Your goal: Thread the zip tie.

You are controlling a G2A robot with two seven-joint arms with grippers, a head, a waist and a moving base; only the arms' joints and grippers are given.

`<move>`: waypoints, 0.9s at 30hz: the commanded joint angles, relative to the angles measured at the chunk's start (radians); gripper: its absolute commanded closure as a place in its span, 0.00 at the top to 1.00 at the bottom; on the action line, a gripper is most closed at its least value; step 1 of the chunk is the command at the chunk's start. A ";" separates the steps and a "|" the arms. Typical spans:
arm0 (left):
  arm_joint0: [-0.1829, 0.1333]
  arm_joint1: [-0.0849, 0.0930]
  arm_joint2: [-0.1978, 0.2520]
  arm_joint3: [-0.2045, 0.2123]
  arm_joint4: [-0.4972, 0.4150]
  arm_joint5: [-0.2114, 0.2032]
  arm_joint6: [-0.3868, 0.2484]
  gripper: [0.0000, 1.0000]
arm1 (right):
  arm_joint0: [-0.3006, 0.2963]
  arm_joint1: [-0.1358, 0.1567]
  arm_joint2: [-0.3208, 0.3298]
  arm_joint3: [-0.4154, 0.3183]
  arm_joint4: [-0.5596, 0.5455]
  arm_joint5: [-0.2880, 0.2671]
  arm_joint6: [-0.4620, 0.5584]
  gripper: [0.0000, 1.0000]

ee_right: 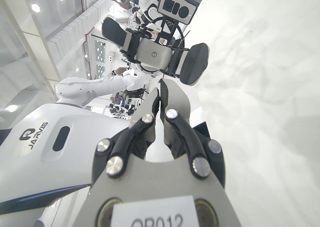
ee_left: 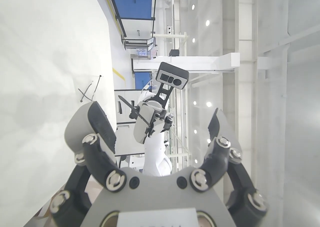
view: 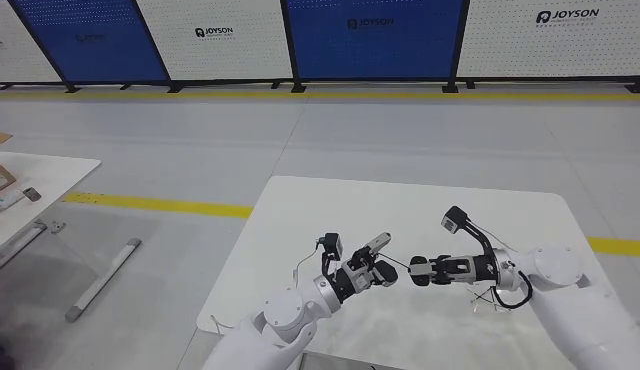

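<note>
My right gripper (view: 412, 268) (ee_right: 160, 90) is shut on a thin black zip tie (ee_left: 130, 107) and holds it above the white table (view: 330, 210). The tie's free end (view: 398, 262) points toward my left gripper (view: 384, 260) (ee_left: 155, 110). That gripper faces it, open, with that end between its fingers (ee_left: 100, 123). In the right wrist view the left gripper's two black pads (ee_right: 193, 63) stand wide apart just beyond my shut fingertips. The part of the tie inside the right jaws is hidden.
Two or three spare black zip ties (ee_left: 90, 90) lie crossed on the table beyond the left gripper. The table's near edge (view: 215, 320) runs close to the left arm. Blue and white partition panels (view: 375, 20) stand far behind.
</note>
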 commanded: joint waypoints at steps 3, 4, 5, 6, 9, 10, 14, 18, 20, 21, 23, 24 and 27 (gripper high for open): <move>0.000 -0.001 -0.001 0.003 -0.013 -0.007 -0.011 0.03 | 0.000 0.000 0.000 0.000 0.000 0.000 0.000 0.00; 0.001 -0.001 -0.002 0.004 -0.015 -0.010 -0.014 0.00 | 0.000 0.000 0.000 0.000 0.000 0.000 0.000 0.00; 0.000 -0.001 -0.002 0.005 -0.015 -0.013 -0.016 0.00 | 0.000 0.000 0.000 0.000 0.000 0.000 0.000 0.00; 0.000 -0.001 -0.002 0.006 -0.014 -0.015 -0.018 0.00 | 0.000 0.000 0.000 0.000 0.000 0.000 0.000 0.00; 0.003 0.000 -0.002 0.008 -0.010 -0.021 -0.030 0.00 | 0.000 0.000 0.000 0.000 0.000 0.000 0.000 0.00; 0.004 0.000 -0.003 0.009 -0.005 -0.024 -0.037 0.03 | 0.000 0.000 0.000 0.000 0.000 0.000 0.000 0.00; 0.014 0.004 -0.008 0.009 0.008 -0.034 -0.057 0.00 | 0.000 0.000 0.000 0.000 0.000 0.000 0.000 0.00; 0.022 0.006 -0.012 0.006 0.020 -0.038 -0.068 0.00 | 0.000 0.000 0.000 0.000 0.000 0.000 0.000 0.00; 0.024 0.007 -0.012 0.004 0.025 -0.039 -0.071 0.00 | 0.000 0.000 0.000 0.000 0.000 0.000 0.000 0.00; 0.025 0.007 -0.011 0.003 0.026 -0.039 -0.071 0.01 | 0.000 0.000 0.000 0.000 0.000 0.000 0.000 0.00; 0.026 0.007 -0.010 0.002 0.031 -0.039 -0.070 0.03 | 0.000 0.000 0.000 0.000 0.000 0.000 0.000 0.00; 0.025 0.007 -0.009 0.001 0.033 -0.038 -0.068 0.02 | 0.000 0.000 0.000 0.000 0.000 0.000 0.000 0.00; 0.024 0.007 -0.007 -0.001 0.036 -0.036 -0.065 0.13 | 0.000 0.000 0.000 0.000 0.000 0.000 0.000 0.00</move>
